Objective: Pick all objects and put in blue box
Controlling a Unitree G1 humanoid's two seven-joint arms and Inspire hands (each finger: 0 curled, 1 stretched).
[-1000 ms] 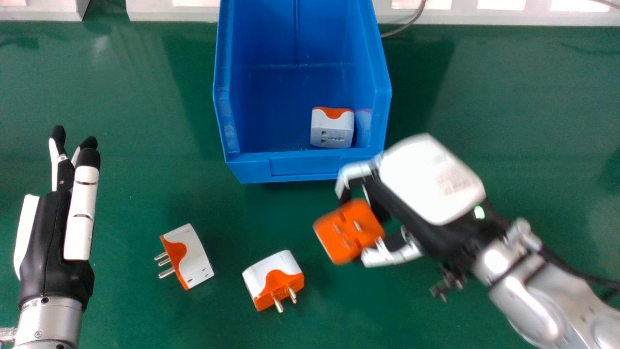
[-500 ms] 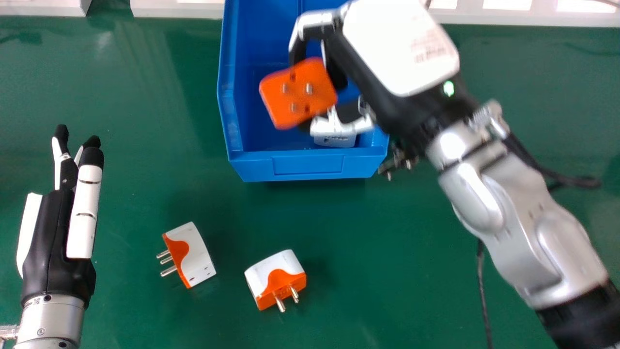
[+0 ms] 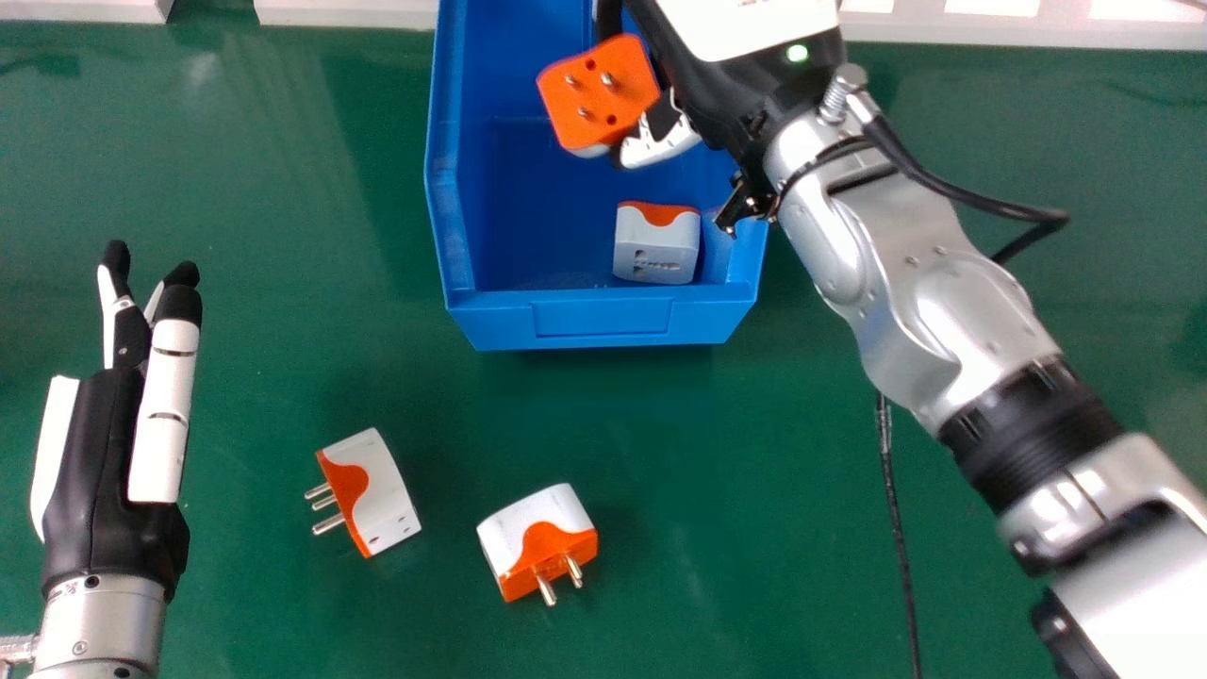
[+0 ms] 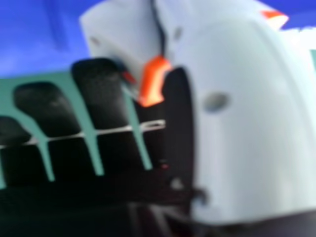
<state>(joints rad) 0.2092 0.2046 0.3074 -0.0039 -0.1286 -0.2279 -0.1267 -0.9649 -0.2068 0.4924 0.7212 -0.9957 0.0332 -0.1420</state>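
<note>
A green table (image 3: 283, 604) lies under everything, with a pale ledge (image 3: 339, 11) along its far edge. In the head view, the blue box (image 3: 603, 321) stands near that ledge, with a white and orange plug adapter (image 3: 655, 247) inside, at its near right corner. Over the box, the fingers and thumb of the right hand (image 3: 745, 28) grip another adapter (image 3: 599, 94), its orange, pinned face showing. Two more lie apart on the table in front of the box: the left one (image 3: 377, 495) and the right one (image 3: 556, 533). The left hand (image 3: 104, 453) is at the left, fingers straight. In the right hand view, dark fingertips (image 4: 98, 89) and the pale thumb (image 4: 252, 123) are blurred, with blue and green beyond.
</note>
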